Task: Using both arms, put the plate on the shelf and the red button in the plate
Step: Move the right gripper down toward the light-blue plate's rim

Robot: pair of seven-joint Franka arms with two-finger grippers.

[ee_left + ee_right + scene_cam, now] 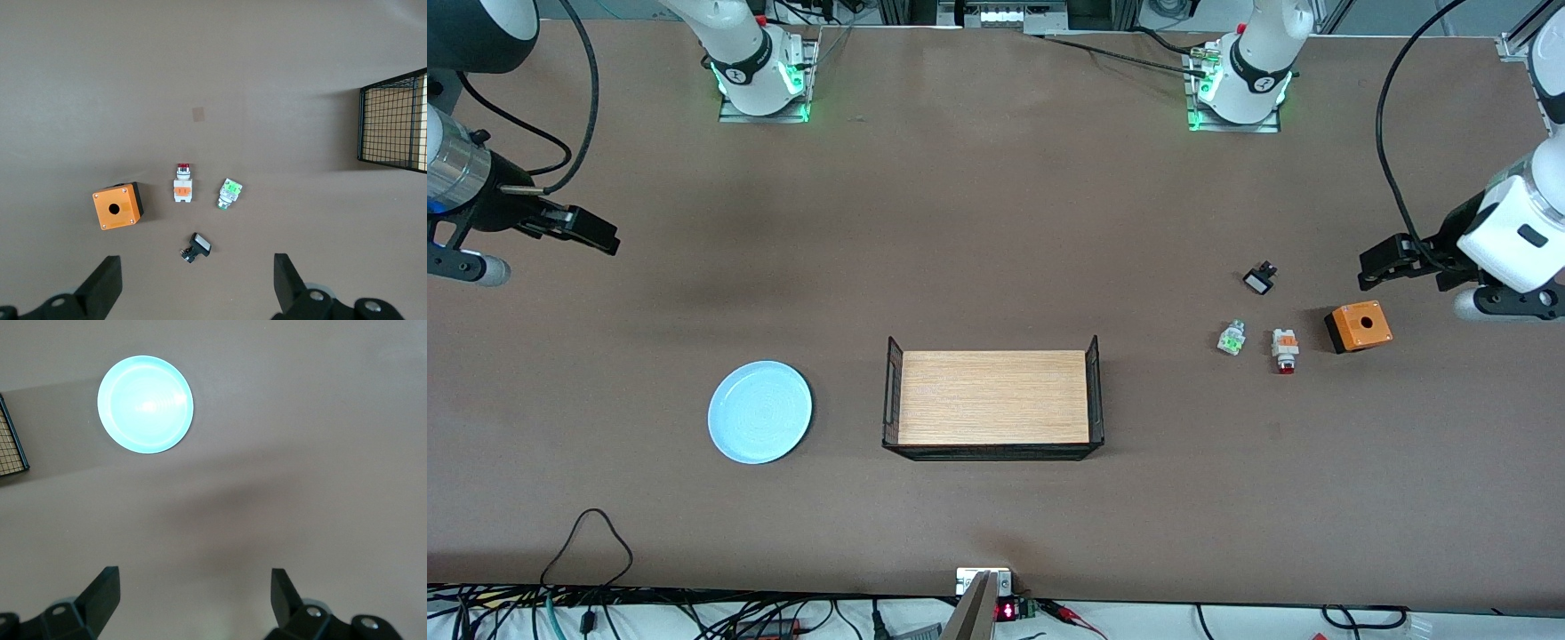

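Observation:
The pale blue plate (760, 412) (145, 404) lies flat on the table between the wooden tray and the right arm's end. The red button (1285, 350) (183, 185), white with an orange block and a red cap, lies on its side toward the left arm's end. My left gripper (1383, 264) (197, 263) hangs open over bare table near the small parts and holds nothing. My right gripper (591, 233) (195, 573) hangs open and empty over bare table at the right arm's end, well clear of the plate.
A wooden tray (993, 397) (393, 120) (12, 447) with black mesh walls sits mid-table. Beside the red button lie a green-capped piece (1232, 339) (229, 193), an orange box with a hole (1359, 326) (117, 206) and a small black switch (1259, 280) (197, 246).

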